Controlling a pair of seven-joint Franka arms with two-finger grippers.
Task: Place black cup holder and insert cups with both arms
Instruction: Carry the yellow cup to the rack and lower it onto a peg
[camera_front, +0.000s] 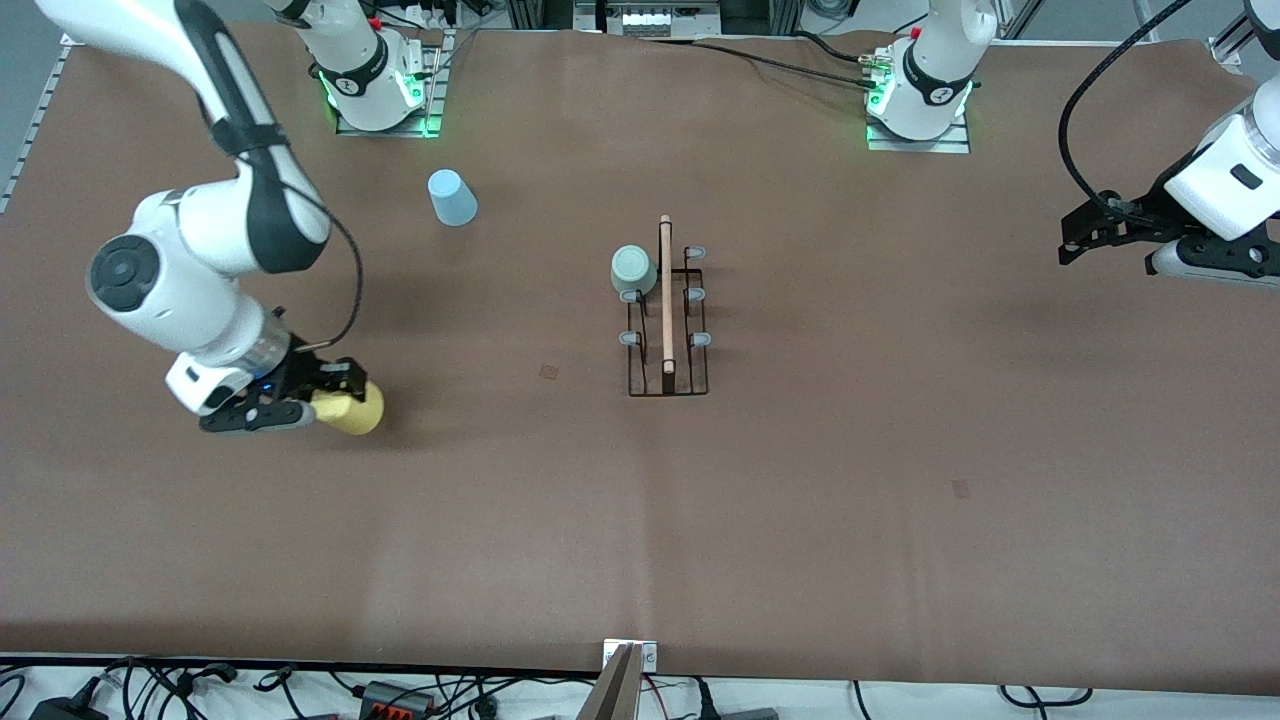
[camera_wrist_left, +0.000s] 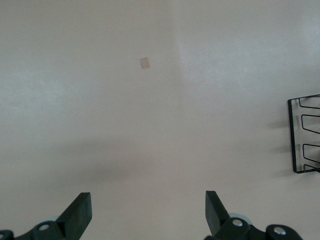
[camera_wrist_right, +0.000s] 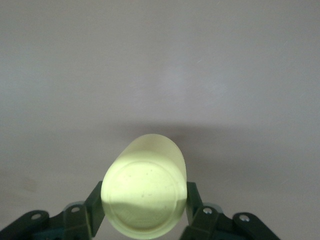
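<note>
- Brown worktop (camera_front: 800, 500) carried one black cup holder (camera_front: 667, 330) and three cups.
- Grey-green cup (camera_front: 633, 269) sat on its peg; blue cup (camera_front: 452, 197) stood toward the right arm's end.
- Right gripper (camera_front: 300, 400) had its fingers clamped on the yellow cup (camera_front: 352, 407); left gripper (camera_front: 1105, 235) waited, fingers apart.

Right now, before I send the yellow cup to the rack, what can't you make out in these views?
- Yellow cup: its mouth is hidden in both views. The front view has it turned down and away; the right wrist view shows only the base.
- Rack: the frame edge cuts it off in the left wrist view.
- Grey-green cup: it covers its own peg in the front view.
</note>
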